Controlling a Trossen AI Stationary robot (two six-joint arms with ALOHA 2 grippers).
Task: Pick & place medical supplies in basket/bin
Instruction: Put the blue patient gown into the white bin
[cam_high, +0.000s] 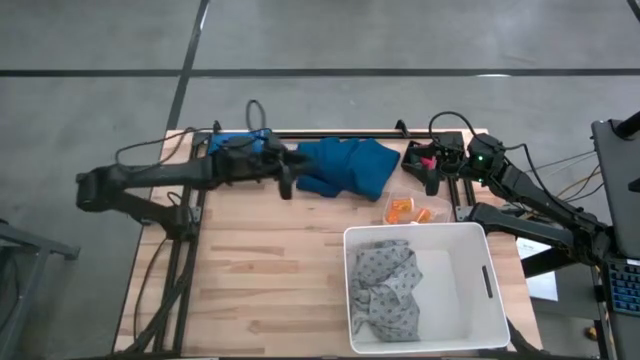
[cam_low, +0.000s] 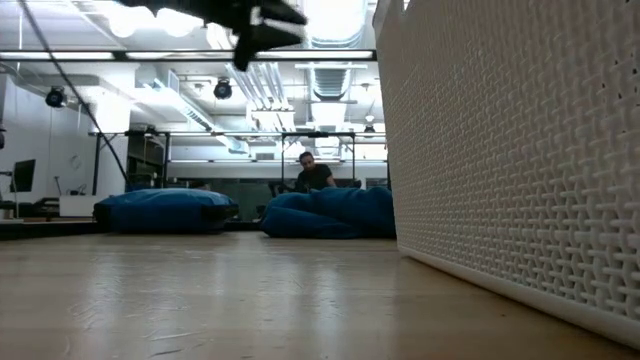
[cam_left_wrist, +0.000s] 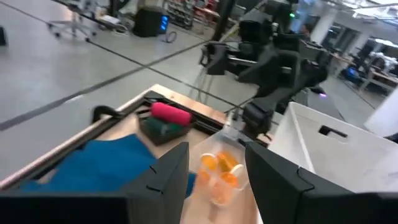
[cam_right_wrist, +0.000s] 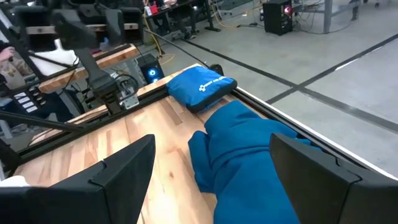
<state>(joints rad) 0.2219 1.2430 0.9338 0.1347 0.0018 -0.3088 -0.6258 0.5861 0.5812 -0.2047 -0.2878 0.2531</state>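
A dark teal garment (cam_high: 345, 165) lies spread at the table's far middle. My left gripper (cam_high: 287, 187) hangs part shut just left of it, above the table, nothing between its fingers (cam_left_wrist: 163, 177). Orange pill bottles (cam_high: 405, 211) lie in a clear tub right of the garment, also seen as orange pill bottles (cam_left_wrist: 219, 169). A pink-red cylinder (cam_left_wrist: 170, 114) rests on a green block (cam_left_wrist: 163, 128) at the far right corner, beside my open right gripper (cam_high: 430, 172). The white bin (cam_high: 470, 290) stands near right, with a grey patterned garment (cam_high: 385, 288) inside.
A blue pouch (cam_high: 238, 141) lies at the far left by the table's frame, also seen as the blue pouch (cam_right_wrist: 200, 87). The bin's wall (cam_low: 510, 150) fills the right of the low view. Bare wood (cam_high: 260, 280) lies left of the bin. A person (cam_low: 315, 175) sits far behind.
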